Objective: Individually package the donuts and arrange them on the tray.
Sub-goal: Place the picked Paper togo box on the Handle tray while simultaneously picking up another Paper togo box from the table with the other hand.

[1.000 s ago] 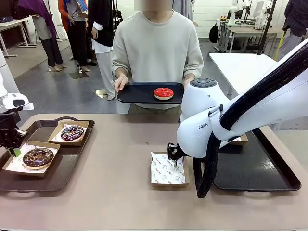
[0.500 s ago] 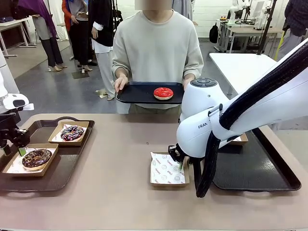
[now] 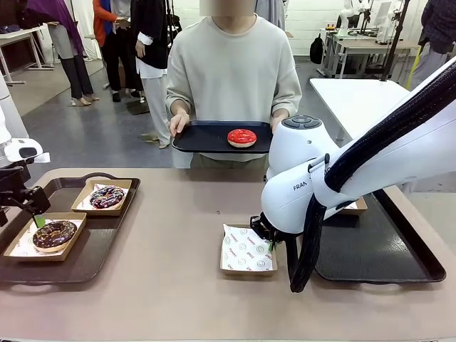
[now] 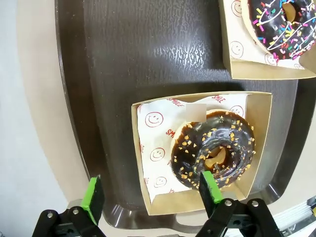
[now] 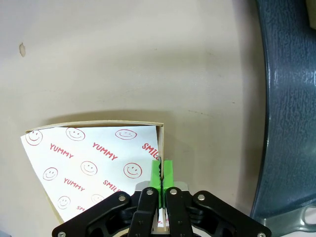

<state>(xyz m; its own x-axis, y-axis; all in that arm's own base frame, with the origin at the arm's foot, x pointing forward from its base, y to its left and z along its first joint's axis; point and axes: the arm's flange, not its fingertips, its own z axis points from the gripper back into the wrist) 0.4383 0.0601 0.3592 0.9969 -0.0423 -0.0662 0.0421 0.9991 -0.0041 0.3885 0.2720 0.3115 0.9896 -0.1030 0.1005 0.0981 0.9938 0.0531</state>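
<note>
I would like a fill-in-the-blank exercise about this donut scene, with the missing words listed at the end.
1. The person holds a black tray carrying the ____ donut.
2. The right gripper is shut on the edge of an ____ box.
3. The left gripper is ____ above the chocolate donut.
4. The chocolate donut's box rests on a dark ____.

Missing words: red; empty; open; tray

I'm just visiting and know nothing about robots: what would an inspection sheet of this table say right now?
Surface: tan table, dark tray on the left, another tray on the right.
Job's things: chocolate donut and sprinkled donut boxed on the left tray; red donut on the person's tray.
Clutter: nothing seen.
Grippers: left gripper open above the chocolate donut; right gripper shut on the empty box wall.
Cables: black hose along the right arm.
Surroundings: people standing behind.
</note>
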